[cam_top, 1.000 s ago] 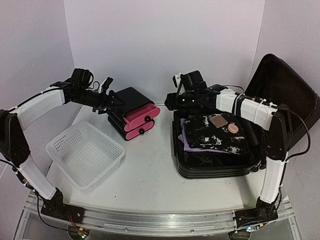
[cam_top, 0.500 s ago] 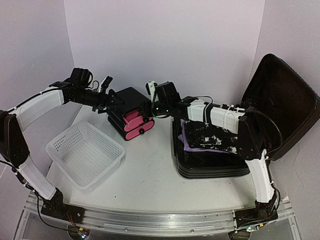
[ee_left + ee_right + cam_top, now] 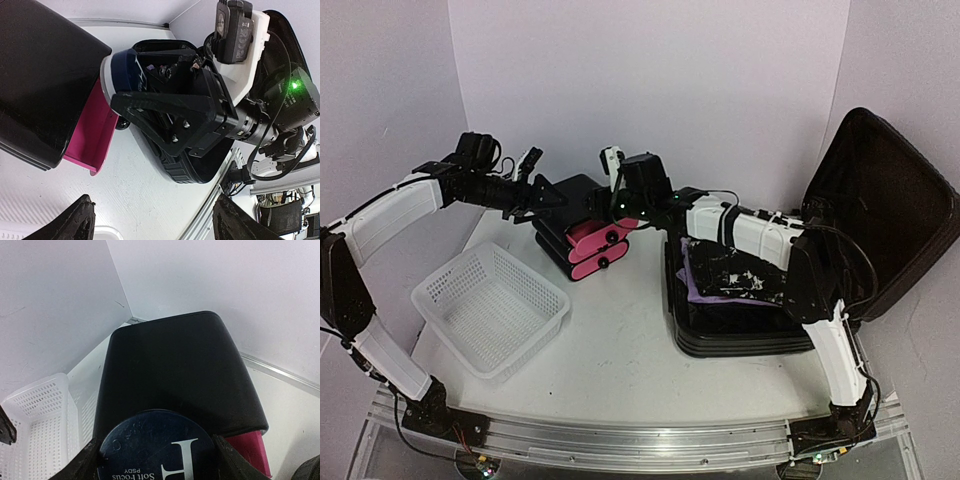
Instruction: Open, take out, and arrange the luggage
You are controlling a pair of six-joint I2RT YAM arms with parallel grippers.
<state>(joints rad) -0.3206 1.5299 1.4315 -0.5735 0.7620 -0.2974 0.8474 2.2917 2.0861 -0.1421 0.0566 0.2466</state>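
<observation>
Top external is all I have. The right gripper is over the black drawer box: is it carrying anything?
Observer: Yes. The right wrist view shows the right gripper clamped on a round dark blue tin, one finger on each side.
Operator: Any label on it?
Observer: White lettering on the lid, and "Soft Focus" is readable.
Operator: Is the left gripper gripping the drawer box?
Observer: No. The left wrist view shows the left gripper open, with nothing between its fingertips.
</observation>
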